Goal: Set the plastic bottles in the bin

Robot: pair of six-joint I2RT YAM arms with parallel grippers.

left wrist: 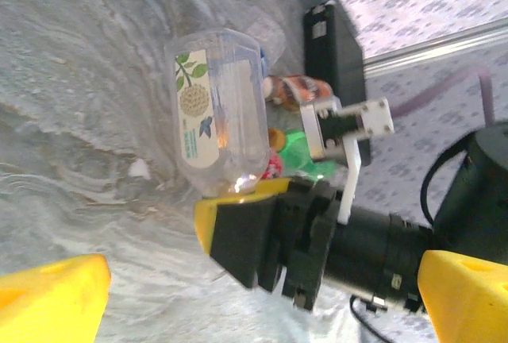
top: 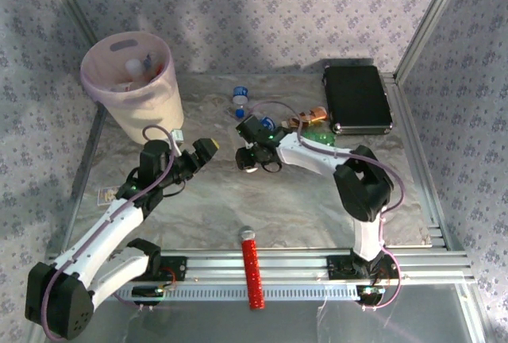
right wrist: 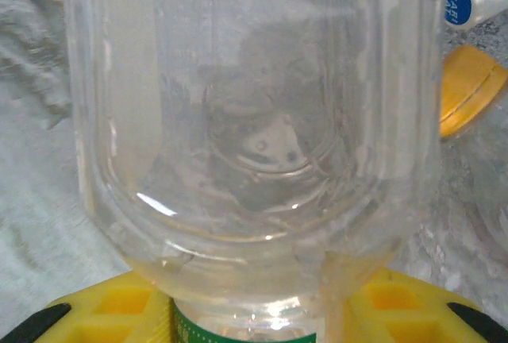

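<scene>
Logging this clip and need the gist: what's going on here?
The right claw is closed on a clear bottle at mid-table. The left claw hangs open beside it, holding nothing. A few bottles already lie in the bin at the far left; loose bottles wait on the table near the black case.

The marbled grey table (top: 317, 200) carries the bin (top: 135, 93) beyond and left of the left gripper (top: 200, 154). A black case (top: 355, 98) lies beyond and right of the right gripper (top: 252, 156), blue-capped bottles (top: 240, 98) just beyond it, a clear bottle (left wrist: 222, 113) at it, and a red ribbed cylinder (top: 252, 267) well to the near side of it.
</scene>
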